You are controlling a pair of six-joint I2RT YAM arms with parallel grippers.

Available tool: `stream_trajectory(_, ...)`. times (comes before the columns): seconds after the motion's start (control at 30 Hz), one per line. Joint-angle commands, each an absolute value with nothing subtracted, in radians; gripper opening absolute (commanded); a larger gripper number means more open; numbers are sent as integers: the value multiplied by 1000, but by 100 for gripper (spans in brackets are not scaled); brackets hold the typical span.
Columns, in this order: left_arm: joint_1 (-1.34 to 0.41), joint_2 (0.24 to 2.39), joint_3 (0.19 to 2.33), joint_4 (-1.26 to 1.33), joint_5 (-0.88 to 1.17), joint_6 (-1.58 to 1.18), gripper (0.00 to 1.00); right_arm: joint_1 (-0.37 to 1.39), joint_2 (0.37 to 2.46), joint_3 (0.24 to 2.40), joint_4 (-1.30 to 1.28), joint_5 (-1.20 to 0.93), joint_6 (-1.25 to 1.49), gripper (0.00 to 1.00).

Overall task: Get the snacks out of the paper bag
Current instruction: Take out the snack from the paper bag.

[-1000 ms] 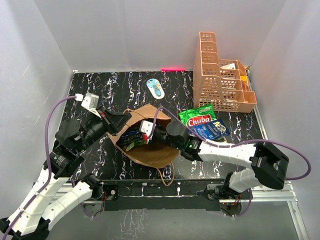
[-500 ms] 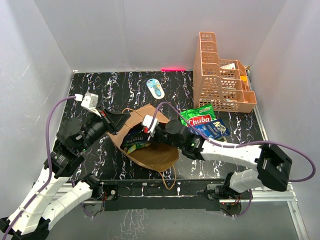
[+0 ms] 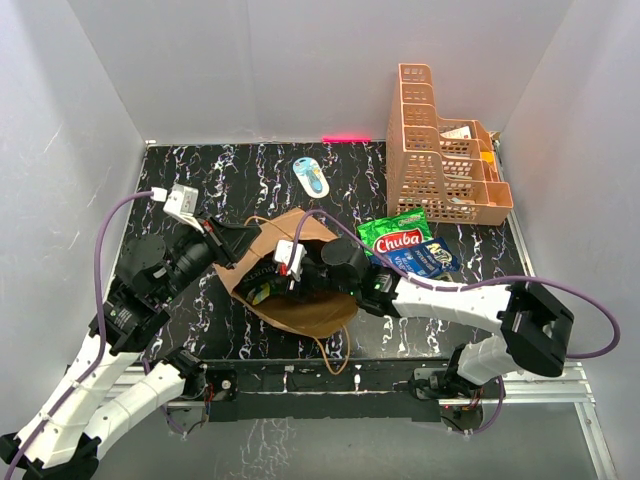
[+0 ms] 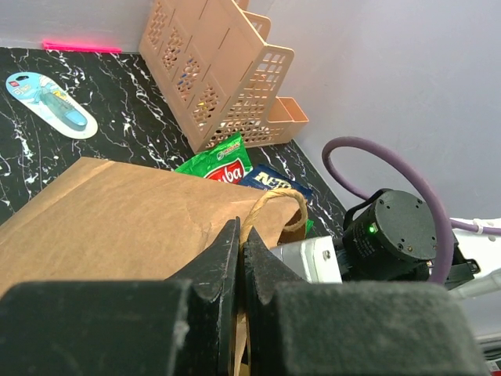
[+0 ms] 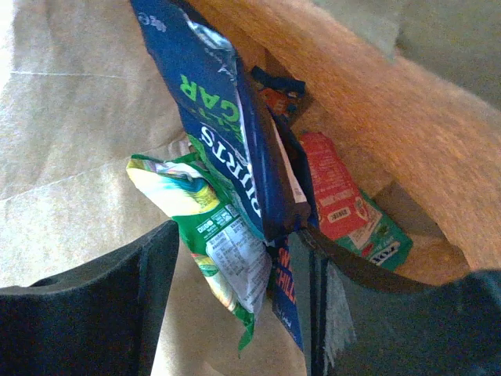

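Note:
The brown paper bag stands with its mouth facing up. My left gripper is shut on its twisted handle and rim, holding the mouth up. Reaching into that mouth, my right gripper stands open. In the right wrist view its fingers straddle a dark blue packet and a green one, and a red packet lies deeper in. On the table to the right of the bag sit a green-and-white Chuba bag and a blue packet.
An orange lattice basket stands at the back right, close to the right wall. A small blue-white oval object lies behind the bag. White walls close in the dark marbled table on three sides.
My right gripper has moved down a little, deeper into the bag mouth, and its jaws have gone from shut to open around the packets. The left gripper has held its grip.

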State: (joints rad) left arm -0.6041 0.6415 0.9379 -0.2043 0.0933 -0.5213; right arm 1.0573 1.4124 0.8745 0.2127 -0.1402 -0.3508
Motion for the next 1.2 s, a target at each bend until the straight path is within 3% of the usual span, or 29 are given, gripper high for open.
stream_trajectory(0.0,-604,646,969,-188,101,-520,0,1055,1417,910,335,-235,-446,62)
stream_trajectory(0.27,-603,644,974,-193,99,-517,0,1055,1482,903,495,-365,-568,58)
stream_trajectory(0.4,-603,643,978,-195,98,-515,0,1055,1563,928,583,-166,-502,60)
stream_trajectory(0.57,-603,637,970,-195,99,-517,0,1055,1598,883,729,-136,-494,62)
stream_trajectory(0.7,-603,637,972,-199,100,-517,0,1057,1626,886,797,8,-464,62)
stream_trajectory(1.17,-603,630,982,-220,91,-503,0,1048,1491,747,821,34,-489,71)
